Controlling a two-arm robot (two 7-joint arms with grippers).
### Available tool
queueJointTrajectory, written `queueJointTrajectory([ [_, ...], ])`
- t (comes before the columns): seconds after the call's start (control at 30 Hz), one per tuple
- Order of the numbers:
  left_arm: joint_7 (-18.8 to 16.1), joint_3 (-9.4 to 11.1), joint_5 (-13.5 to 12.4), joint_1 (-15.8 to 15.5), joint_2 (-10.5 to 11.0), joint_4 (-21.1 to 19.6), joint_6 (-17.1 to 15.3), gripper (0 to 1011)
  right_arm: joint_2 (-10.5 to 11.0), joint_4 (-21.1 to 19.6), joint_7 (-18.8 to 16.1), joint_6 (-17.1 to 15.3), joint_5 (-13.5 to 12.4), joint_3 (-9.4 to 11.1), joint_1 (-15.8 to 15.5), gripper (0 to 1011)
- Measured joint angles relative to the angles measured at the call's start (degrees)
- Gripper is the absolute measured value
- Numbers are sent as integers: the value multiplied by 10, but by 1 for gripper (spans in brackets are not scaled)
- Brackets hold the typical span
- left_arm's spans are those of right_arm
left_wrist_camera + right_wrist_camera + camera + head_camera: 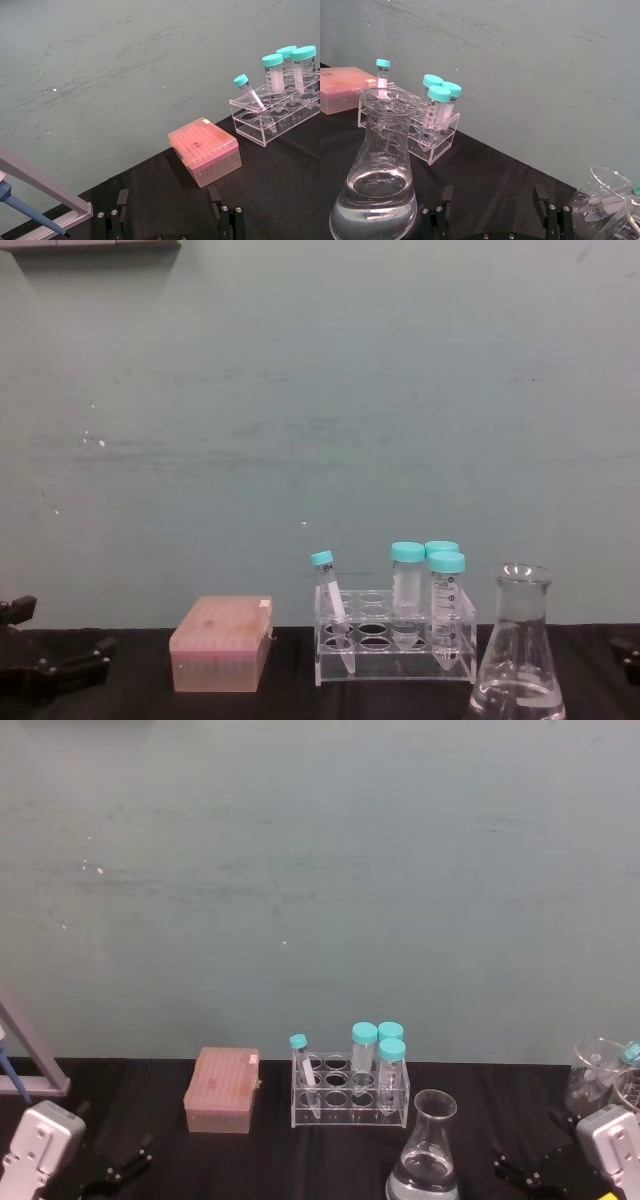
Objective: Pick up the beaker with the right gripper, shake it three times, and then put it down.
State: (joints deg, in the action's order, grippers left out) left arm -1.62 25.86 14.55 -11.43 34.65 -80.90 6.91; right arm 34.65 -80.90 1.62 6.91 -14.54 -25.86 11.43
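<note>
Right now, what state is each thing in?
beaker: upright, part full, ungripped.
right gripper: open, empty, beside beaker.
left gripper: open, empty, parked left.
tubes: capped, in rack, one leaning.
pink box: lid shut.

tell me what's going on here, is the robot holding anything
Nothing is held yet. The beaker, with clear liquid in it, stands upright on the black table in front of the tube rack. The right gripper sits open beside it, not touching. The left gripper is parked open on the left, near the pink box.
</note>
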Motion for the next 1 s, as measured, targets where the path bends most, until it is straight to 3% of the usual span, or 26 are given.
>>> queueJointTrajectory([
  [0.7, 0, 0, 0, 0, 0, 0, 0, 1000, 0, 0, 0, 0, 0, 0, 0, 1000],
  [1.0, 0, 0, 0, 0, 0, 0, 0, 1000, -14, 7, 0, -19, -1, 19, -4, 1000],
])
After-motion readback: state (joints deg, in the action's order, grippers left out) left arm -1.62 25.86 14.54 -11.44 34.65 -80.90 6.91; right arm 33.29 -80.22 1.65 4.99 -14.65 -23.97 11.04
